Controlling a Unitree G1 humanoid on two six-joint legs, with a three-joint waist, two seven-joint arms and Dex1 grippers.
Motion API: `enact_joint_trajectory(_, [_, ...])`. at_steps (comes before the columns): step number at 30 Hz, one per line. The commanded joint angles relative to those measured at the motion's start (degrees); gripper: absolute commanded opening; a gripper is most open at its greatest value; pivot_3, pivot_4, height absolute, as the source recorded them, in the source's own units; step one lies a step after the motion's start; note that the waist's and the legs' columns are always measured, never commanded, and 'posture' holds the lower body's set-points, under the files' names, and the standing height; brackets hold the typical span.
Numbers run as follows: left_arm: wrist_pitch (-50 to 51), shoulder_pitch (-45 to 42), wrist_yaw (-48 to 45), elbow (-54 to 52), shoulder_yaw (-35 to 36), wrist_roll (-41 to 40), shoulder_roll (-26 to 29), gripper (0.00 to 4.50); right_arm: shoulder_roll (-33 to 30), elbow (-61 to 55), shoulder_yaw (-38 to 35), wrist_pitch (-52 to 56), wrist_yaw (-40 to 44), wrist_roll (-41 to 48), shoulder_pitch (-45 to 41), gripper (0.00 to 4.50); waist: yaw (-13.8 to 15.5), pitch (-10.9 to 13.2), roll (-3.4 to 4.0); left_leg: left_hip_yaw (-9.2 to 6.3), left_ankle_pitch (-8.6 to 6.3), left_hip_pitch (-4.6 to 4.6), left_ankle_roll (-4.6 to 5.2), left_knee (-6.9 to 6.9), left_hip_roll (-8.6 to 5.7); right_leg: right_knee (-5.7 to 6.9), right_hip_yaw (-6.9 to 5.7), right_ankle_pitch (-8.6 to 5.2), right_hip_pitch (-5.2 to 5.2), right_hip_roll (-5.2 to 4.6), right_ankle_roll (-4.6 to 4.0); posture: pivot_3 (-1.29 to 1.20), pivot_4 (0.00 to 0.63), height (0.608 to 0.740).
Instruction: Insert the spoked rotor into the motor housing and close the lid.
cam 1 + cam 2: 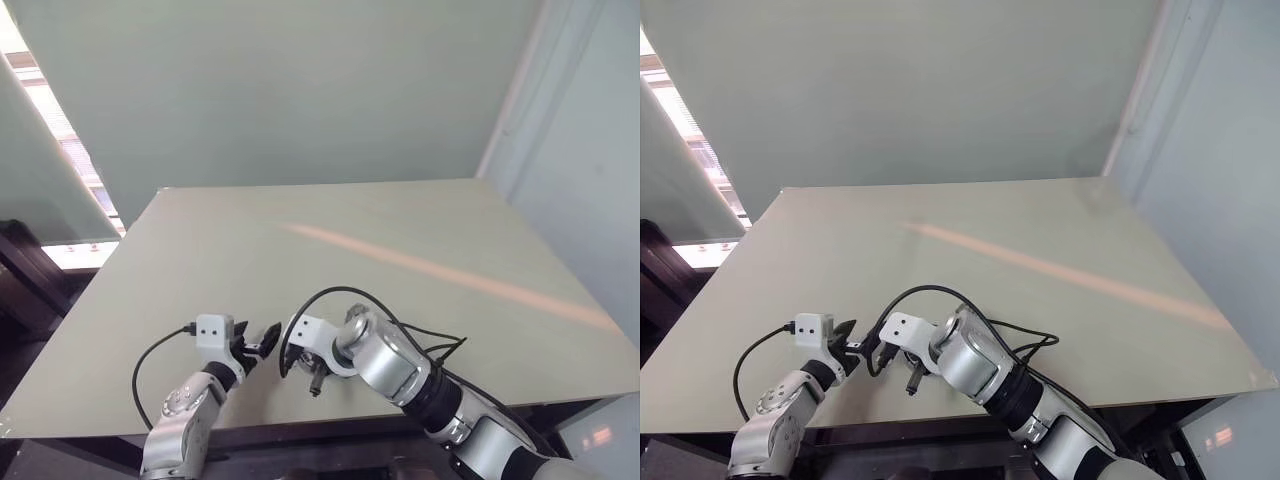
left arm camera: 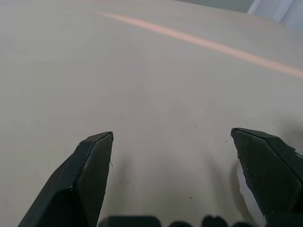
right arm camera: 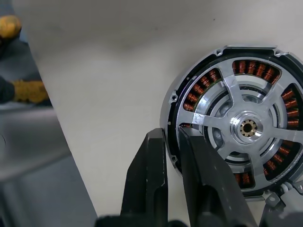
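- Holding the round motor part is the job right now, and the right gripper (image 3: 171, 142) has its two black fingers pinched tight on the edge of the motor housing (image 3: 227, 80)
- One finger sits just outside the housing's rim and the other sits just inside it, so the rim is squeezed between them
- Shiny and silver, the spoked rotor (image 3: 247, 126) already sits inside the housing, with the ring of orange copper coils showing between its spokes, so I think the putting-in step is done or almost done
- From the head camera, the right gripper (image 1: 300, 345) is low over the near edge of the table (image 1: 400, 230), tipped down, close to the left one; I cannot make out the housing from there
- The left gripper (image 2: 173, 146) is wide open with nothing in it, and it points out over the bare table top
- Next comes closing the lid, I think; it is joined to the housing's edge, partly in view at the lower right
- That move needs the housing set down flat or held still, so the open left gripper can go and close the lid
- The pinch is on a thin rim, so the housing might tip or slip if the arm goes fast
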Motion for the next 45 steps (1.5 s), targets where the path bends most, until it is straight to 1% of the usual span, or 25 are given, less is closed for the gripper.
enact_joint_trajectory(1, [-1.5,-1.2,-0.2,-0.5,-0.1,0.3,-0.1,4.29,1.0,-1.6,-1.5,1.8,-3.3,2.4,-0.5,0.09,0.0,0.0,0.0,0.0,0.0,-0.02,0.0,0.0,0.0,0.0,0.0,0.0,-0.01,0.0,0.0,0.0,0.0,0.74])
enact_joint_trajectory(9, [-1.8,-1.0,-0.1,-0.6,-0.1,0.3,-0.5,4.29,-0.8,-1.6,0.4,2.3,-5.9,6.8,-2.1,0.09,0.0,0.0,0.0,0.0,0.0,-0.03,0.0,0.01,-0.01,-0.01,0.0,0.0,-0.01,-0.01,0.0,0.0,0.0,0.74])
enact_joint_trajectory(13, [-1.8,-0.8,0.0,-0.7,-0.1,0.3,-0.6,4.29,-2.1,-2.1,1.5,1.3,-6.4,8.5,-2.9,1.45,0.0,0.0,0.0,-0.01,0.0,-0.03,0.01,0.04,-0.02,-0.01,-0.01,0.0,0.0,-0.01,0.0,0.0,0.0,0.74])
enact_joint_trajectory(16, [-1.9,-0.7,0.1,-0.7,0.0,0.3,-0.7,4.29,-1.9,-3.3,0.4,1.6,-7.2,10.0,-3.8,2.57,0.0,0.0,0.0,-0.01,0.0,-0.02,0.01,0.03,-0.01,0.0,-0.01,0.0,0.0,0.0,0.0,0.0,0.0,0.74])
enact_joint_trajectory(19, [-2.0,-0.6,0.1,-0.6,0.5,0.1,-0.6,4.29,-2.1,-6.3,-0.5,2.7,-7.3,11.7,-5.2,3.59,0.0,0.0,0.0,-0.01,0.0,-0.02,0.01,0.03,0.0,0.0,-0.01,0.0,-0.01,0.0,0.0,0.0,0.0,0.74])
enact_joint_trajectory(24, [-1.8,-0.5,0.1,-0.7,2.0,-0.6,0.2,4.29,-3.2,-12.7,-3.4,3.9,-7.3,15.6,-6.5,3.59,0.0,0.0,-0.01,-0.03,0.0,-0.05,0.01,0.02,0.0,-0.02,-0.03,0.0,-0.02,-0.01,0.01,0.0,0.0,0.74])
enact_joint_trajectory(27, [-1.6,-0.1,0.0,-0.5,3.2,-0.9,0.9,4.29,-4.0,-15.3,-7.0,1.9,-8.8,16.9,-6.7,3.59,0.0,0.0,0.0,-0.06,0.0,-0.06,0.01,0.03,-0.01,-0.03,-0.04,0.0,-0.02,-0.01,0.01,0.0,0.0,0.74])
enact_joint_trajectory(32, [-1.5,1.6,-1.6,-1.3,4.2,-1.7,1.6,4.29,-7.9,-17.8,-13.0,-9.0,-10.7,17.5,-5.6,3.59,0.0,0.0,0.0,-0.04,0.0,-0.07,0.01,0.04,-0.01,-0.04,-0.05,0.0,-0.01,-0.02,0.0,0.0,0.0,0.74])
enact_joint_trajectory(33, [-1.4,2.1,-2.1,-1.6,4.2,-1.9,1.7,4.29,-8.5,-17.3,-14.9,-9.7,-11.6,17.5,-5.3,3.59,0.0,0.0,0.0,-0.04,0.0,-0.07,0.01,0.03,-0.01,-0.05,-0.05,0.0,-0.01,-0.02,0.0,0.0,0.0,0.74])
enact_joint_trajectory(36, [-2.5,3.9,-4.6,-2.5,4.0,-2.6,2.3,4.29,-13.1,-14.9,-18.1,-16.4,-14.2,15.5,-4.2,3.59,0.0,0.0,-0.01,-0.02,0.0,-0.08,0.01,-0.01,-0.01,-0.08,-0.04,0.0,-0.02,-0.03,0.0,0.0,0.0,0.74])
enact_joint_trajectory(38, [-3.0,5.1,-6.3,-2.9,3.5,-2.4,3.0,4.29,-18.0,-12.4,-17.4,-20.1,-15.8,12.5,-3.9,3.59,0.0,0.0,-0.01,-0.01,0.0,-0.11,0.01,-0.02,-0.02,-0.11,-0.04,-0.01,-0.04,-0.04,-0.01,0.0,0.0,0.74])
enact_joint_trajectory(41, [-2.7,5.9,-7.2,-3.6,3.4,-2.7,3.5,4.29,-25.7,-8.4,-13.6,-24.9,-15.9,7.2,-3.5,3.59,0.0,0.0,0.01,0.03,0.0,-0.17,0.02,0.02,-0.06,-0.12,-0.04,-0.07,-0.04,-0.09,-0.11,0.0,0.0,0.74])
enact_joint_trajectory(43, [-2.4,5.9,-7.4,-4.0,3.6,-3.0,3.7,4.29,-29.0,-6.5,-11.4,-27.1,-14.5,5.1,-2.9,3.59,0.0,0.0,0.01,0.08,0.0,-0.18,0.02,0.03,-0.07,-0.12,0.0,-0.08,-0.06,-0.1,-0.12,0.0,0.0,0.74])
enact_joint_trajectory(45, [-2.0,5.9,-7.5,-4.4,3.8,-3.2,4.0,4.29,-30.6,-5.2,-10.0,-28.4,-12.8,4.3,-2.0,3.59,-0.2,0.0,0.01,0.12,0.01,-0.21,0.03,0.0,-0.03,-0.1,0.04,-0.08,-0.13,-0.06,-0.13,0.0,0.0,0.74])
